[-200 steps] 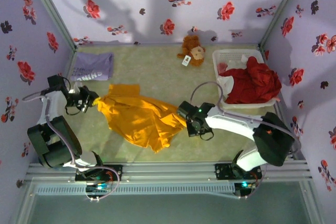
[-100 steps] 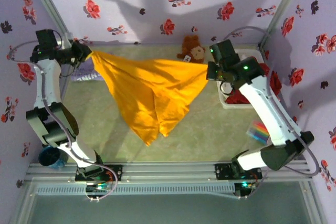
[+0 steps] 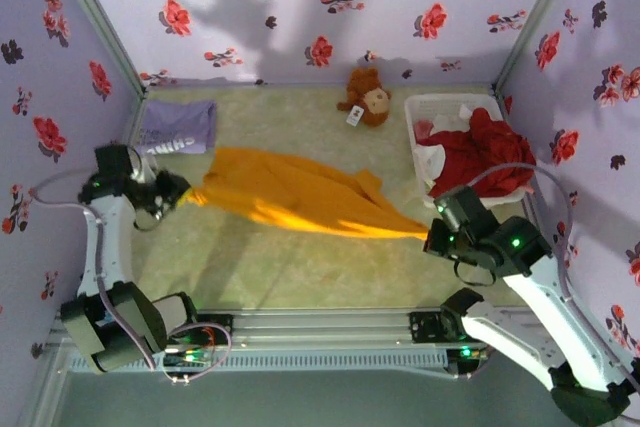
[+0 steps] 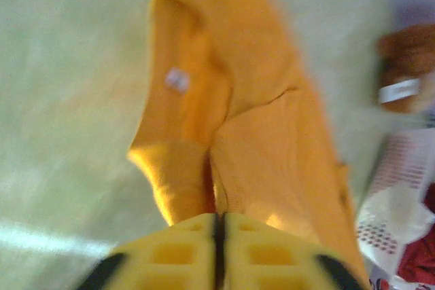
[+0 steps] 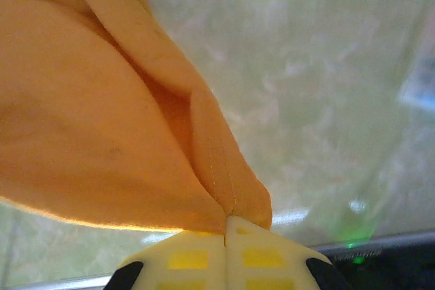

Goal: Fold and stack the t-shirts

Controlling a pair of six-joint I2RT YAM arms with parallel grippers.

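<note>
Both hands are clamped on the orange t-shirt: the left hand pinches one end and the right hand the stitched hem at the other. So it's stretched between them across the middle of the desk, I'd guess to pull it flat for folding. The lavender t-shirt lies in the far left corner, and its white lettering is too small to read, same as the orange one's white label and the plush toy's tag.
</note>
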